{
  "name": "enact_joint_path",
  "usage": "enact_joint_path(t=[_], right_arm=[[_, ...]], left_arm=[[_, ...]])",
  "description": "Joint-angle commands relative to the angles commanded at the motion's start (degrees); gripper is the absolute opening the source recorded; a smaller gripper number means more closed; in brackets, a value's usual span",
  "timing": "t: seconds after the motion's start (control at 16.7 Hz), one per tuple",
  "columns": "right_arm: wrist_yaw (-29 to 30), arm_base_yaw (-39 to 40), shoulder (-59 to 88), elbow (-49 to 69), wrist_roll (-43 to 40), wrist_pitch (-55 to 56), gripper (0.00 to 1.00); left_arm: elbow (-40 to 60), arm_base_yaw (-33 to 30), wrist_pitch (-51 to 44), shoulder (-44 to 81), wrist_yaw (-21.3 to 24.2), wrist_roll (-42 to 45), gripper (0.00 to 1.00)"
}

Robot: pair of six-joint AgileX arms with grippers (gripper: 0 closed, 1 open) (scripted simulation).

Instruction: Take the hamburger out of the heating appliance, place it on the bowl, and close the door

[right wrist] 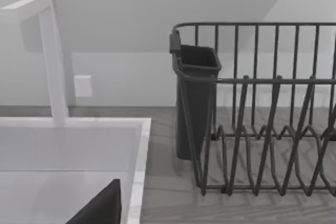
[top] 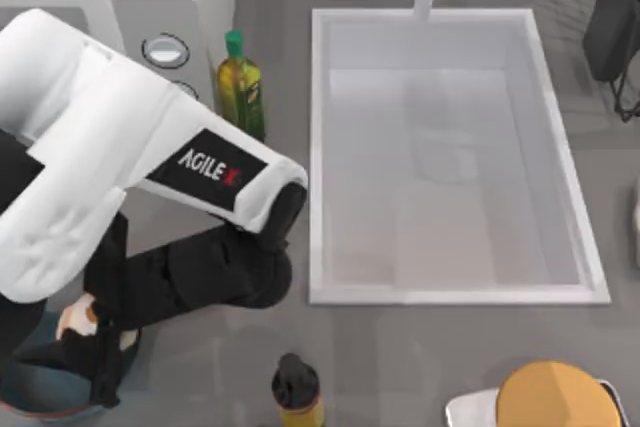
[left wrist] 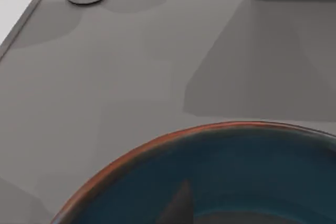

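one hamburger (top: 78, 319), one bowl (left wrist: 220, 177), two bottles (top: 241, 87).

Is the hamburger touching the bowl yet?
Cannot tell. In the top view the left arm hides where the hamburger meets the bowl.

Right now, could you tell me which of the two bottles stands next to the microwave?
The green-capped bottle of yellow-green liquid; the black-capped bottle stands at the table's near edge instead.
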Motion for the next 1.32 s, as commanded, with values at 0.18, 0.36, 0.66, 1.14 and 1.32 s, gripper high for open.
enact_joint_path(t=[0.18, 0.36, 0.66, 1.14, 1.32], right_arm=[[0.00, 0.00, 0.00, 0.00, 0.00, 0.00, 1.00], [0.00, 0.00, 0.00, 0.00, 0.00, 0.00, 1.00], [0.00, 0.00, 0.00, 0.00, 0.00, 0.00, 1.00], [0.00, 0.00, 0.00, 0.00, 0.00, 0.00, 1.00], [0.00, 0.00, 0.00, 0.00, 0.00, 0.00, 1.00]], left_arm=[[-3.54, 1.87, 4.08, 0.02, -1.59, 1.28, 0.00], [-6.12, 3.18, 7.00, 0.35, -2.71, 2.14, 0.00], [-6.33, 3.26, 7.22, 0.49, -2.77, 2.20, 0.08], [-6.33, 3.26, 7.22, 0.49, -2.77, 2.20, 0.68], [-6.33, 3.26, 7.22, 0.49, -2.77, 2.20, 0.90]])
